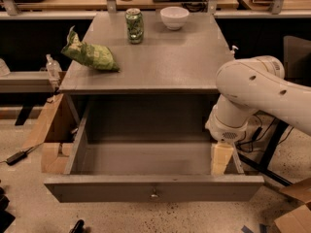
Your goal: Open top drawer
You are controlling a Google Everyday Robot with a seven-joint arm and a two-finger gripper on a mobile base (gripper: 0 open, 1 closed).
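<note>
The top drawer [146, 188] stands pulled far out from under the grey table [155, 67]. Its flat grey front faces me, with a small round knob [154, 194] at the centre. Its grey inside [146, 157] shows nothing in it. My gripper [221, 159] hangs from the white arm [252, 91] and points down at the drawer's right side wall, just behind the front panel at the right inner corner. It is well to the right of the knob. No other drawers show.
On the tabletop are a green chip bag [90, 55], a green can [134, 25] and a white bowl [174, 17]. Cardboard boxes [48, 140] stand left of the drawer, another box [294, 212] at the lower right. Black cables [19, 155] lie on the floor.
</note>
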